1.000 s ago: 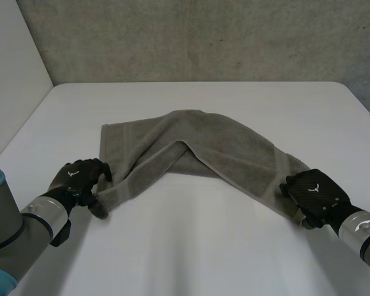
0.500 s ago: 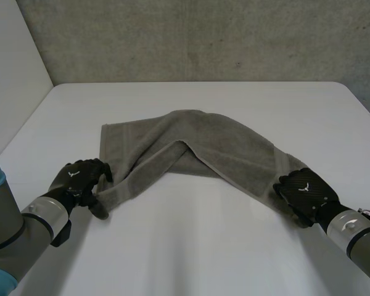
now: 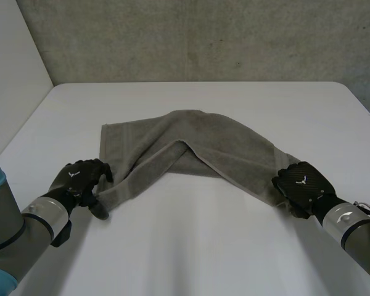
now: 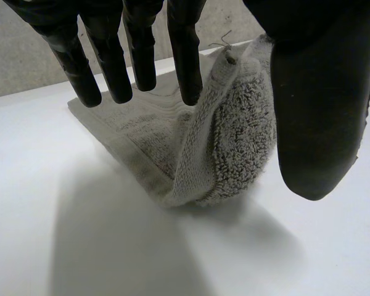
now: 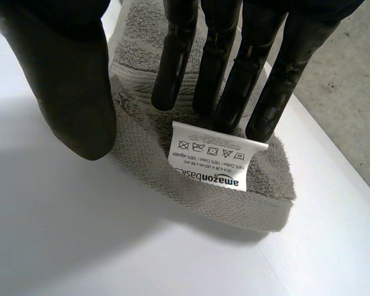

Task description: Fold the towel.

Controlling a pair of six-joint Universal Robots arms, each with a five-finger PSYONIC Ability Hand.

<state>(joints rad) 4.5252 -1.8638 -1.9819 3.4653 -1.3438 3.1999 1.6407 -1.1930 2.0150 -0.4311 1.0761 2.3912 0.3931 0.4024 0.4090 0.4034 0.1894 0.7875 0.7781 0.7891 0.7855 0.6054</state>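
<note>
On the white table (image 3: 203, 246), mid-surface, grey terry towel (image 3: 197, 139) lies in an arch: one band runs toward the near left, the other toward the near right, and they cross at the top. A flat left part with a striped border sits behind. Grey concrete wall (image 3: 203, 37) behind the table.

Left hand (image 3: 80, 179), black, is at the towel's near-left end. Left wrist view: the corner of the towel (image 4: 234, 142) is raised off the table and stands unpinched between the thumb (image 4: 317, 92) and the nearest straight finger. The rest of the fingers (image 4: 111, 61) are straight, tips over the cloth. So it is open around the corner, not yet grasping it.

Right hand (image 3: 302, 183), black, is on the towel's near-right end. Right wrist view: fingers (image 5: 225, 61) straight, tips down on the towel (image 5: 142, 160), just behind a white care label (image 5: 213, 157) that stands up from the cloth. The thumb (image 5: 68, 74) is just beside the towel's edge and above the table, with no pinch seen. Hand is closing on the towel end.

Versus 1.0 s ago: the right hand has slid inward and a little away from the near table edge, along the right band toward the towel's middle. Its wrist shows more, and the bit of towel end that poked out near it is now covered. Left hand has not moved, same spot. Towel's arch and flat left part are unchanged.
</note>
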